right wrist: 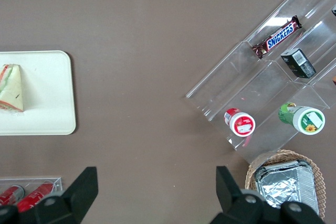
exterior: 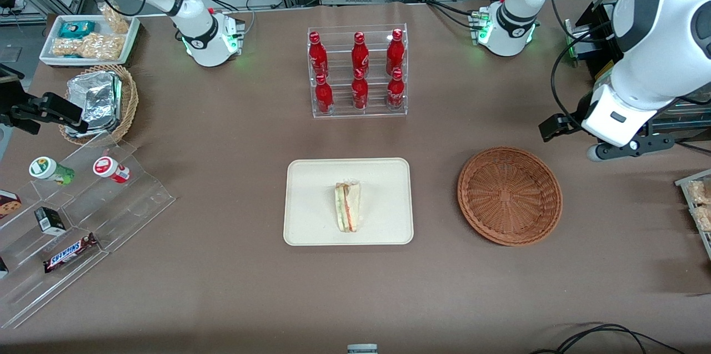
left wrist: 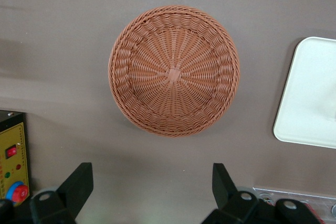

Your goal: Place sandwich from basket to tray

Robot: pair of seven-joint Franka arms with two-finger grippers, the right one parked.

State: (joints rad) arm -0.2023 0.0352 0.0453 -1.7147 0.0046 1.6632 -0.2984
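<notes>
Lying on the tray (exterior: 311,220), a little nearer the camera than the tray's middle, the sandwich (exterior: 348,207) had bare tray on every side of it and no part over the rim. The basket (exterior: 509,195) sat empty just beside the tray, toward the working arm's end of the table, the two apart with a strip of brown table (exterior: 233,287) between them. By that layout the move looked finished, with nothing left but perhaps parking the arm. The gripper (left wrist: 152,187) hung high above the table next to the basket, farther from the camera than it, jaws wide apart and holding nothing. Room was plentiful: the rack of red bottles (exterior: 358,73) stood well apart from the tray, farther from the camera, and the clear stepped shelf (exterior: 83,220) of snacks lay off toward the parked arm's end.
</notes>
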